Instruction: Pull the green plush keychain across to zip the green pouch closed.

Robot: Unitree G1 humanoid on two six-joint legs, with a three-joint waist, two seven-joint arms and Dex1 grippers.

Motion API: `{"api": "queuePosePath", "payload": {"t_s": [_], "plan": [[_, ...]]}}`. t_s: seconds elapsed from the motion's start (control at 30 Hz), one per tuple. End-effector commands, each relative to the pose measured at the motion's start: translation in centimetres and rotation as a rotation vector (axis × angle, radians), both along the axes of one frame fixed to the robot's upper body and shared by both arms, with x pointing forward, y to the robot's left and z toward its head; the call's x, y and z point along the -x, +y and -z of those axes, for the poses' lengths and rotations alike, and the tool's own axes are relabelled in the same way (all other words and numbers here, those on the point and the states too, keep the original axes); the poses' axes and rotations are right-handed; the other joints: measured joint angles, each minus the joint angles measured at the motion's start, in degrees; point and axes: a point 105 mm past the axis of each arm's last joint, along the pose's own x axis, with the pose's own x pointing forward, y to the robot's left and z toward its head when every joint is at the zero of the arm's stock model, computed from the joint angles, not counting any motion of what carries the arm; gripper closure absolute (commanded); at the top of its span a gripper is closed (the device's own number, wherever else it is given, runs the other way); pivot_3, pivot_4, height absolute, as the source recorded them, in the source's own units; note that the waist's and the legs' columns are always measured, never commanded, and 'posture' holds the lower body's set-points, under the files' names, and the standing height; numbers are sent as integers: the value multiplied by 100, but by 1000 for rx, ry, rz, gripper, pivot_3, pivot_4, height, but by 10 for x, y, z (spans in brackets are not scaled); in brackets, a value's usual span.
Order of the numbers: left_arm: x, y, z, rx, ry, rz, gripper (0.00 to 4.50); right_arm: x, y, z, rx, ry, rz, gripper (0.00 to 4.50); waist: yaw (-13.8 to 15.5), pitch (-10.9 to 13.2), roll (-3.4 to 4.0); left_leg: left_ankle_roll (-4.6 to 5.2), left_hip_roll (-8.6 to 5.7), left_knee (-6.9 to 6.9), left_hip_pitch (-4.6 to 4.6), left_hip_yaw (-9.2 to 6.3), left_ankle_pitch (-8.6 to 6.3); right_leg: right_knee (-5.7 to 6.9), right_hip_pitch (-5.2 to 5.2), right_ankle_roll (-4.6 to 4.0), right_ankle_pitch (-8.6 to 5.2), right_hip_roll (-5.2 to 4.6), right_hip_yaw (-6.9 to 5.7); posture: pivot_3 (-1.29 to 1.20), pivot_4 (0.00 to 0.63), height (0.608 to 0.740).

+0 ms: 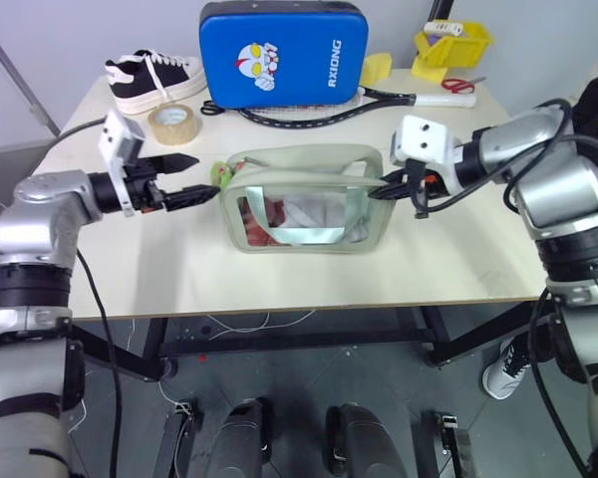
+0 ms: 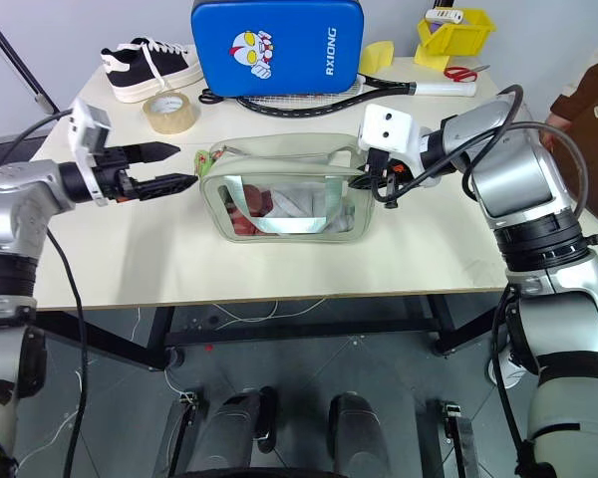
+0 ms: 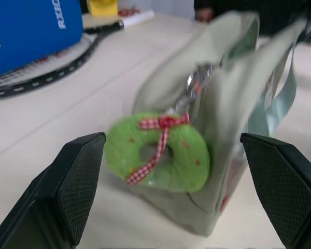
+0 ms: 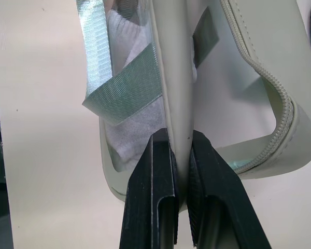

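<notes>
The green plush keychain (image 3: 156, 152), a ring-shaped charm tied with a red-checked ribbon, hangs at the 9 o'clock end of the green pouch (image 1: 299, 199), which stands upright at the centre of the table (image 1: 279, 284) with its zipper top gaping open. The left gripper (image 1: 191, 177) is level with the charm, just beside it at 9 o'clock; its fingers (image 3: 78, 181) are spread wide, one on each side of the charm, gripping nothing. The right gripper (image 1: 384, 186) is at the pouch's 3 o'clock end, its jaws clamped tight on the pouch's upper edge, as the right wrist view confirms. Through the clear window of the pouch, white and red contents are visible. At 12 o'clock from the pouch lie a racket (image 1: 319, 110) and a blue padded case (image 1: 283, 52). A tape roll (image 1: 175, 122) and a black sneaker (image 1: 155, 78) are at 10 o'clock. A yellow bin (image 1: 452, 42) and red scissors (image 1: 462, 85) are at 2 o'clock.
</notes>
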Motion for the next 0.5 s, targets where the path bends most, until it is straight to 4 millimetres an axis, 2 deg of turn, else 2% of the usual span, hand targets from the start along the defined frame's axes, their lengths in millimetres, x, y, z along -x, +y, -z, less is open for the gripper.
{"api": "queuePosePath", "payload": {"t_s": [0.03,0.13,0.2,0.23,0.3,0.47,0.5], "plan": [[-7,13,-10,22,-42,-61,0,6,1,-18,-25,-67,-17,4469,3,0,0,0,0,1,0,0,0,1,0,0,0,0,0,0,150,740],[-15,10,0,6,-36,-77,0,6,2,-18,-29,-65,-17,4469,15,0,0,2,0,9,0,0,-1,3,2,1,0,0,0,0,150,740],[-26,1,9,6,-21,-81,0,5,2,-18,-31,-66,-15,4469,37,0,0,5,0,17,-6,-1,-3,4,2,3,1,0,-1,0,150,740],[-31,-4,13,-3,-22,-85,269,5,2,-18,-31,-66,-16,4494,42,0,0,7,-1,24,-8,-3,-4,5,4,6,3,0,-3,0,150,740],[-37,-13,17,-13,-22,-74,891,5,3,-18,-34,-65,-16,4500,55,0,0,13,-2,35,-11,-4,-8,5,8,9,5,0,-4,0,150,740],[-46,-27,23,-37,-18,-60,3386,6,4,-17,-38,-60,-19,4500,14,0,-1,27,-5,44,-15,2,-17,3,7,12,7,-1,-2,0,150,740],[-47,-27,23,-41,-18,-62,4019,7,4,-16,-39,-59,-20,4500,9,0,-1,27,-5,44,-15,3,-17,4,7,13,7,-1,-2,0,150,740]]}}
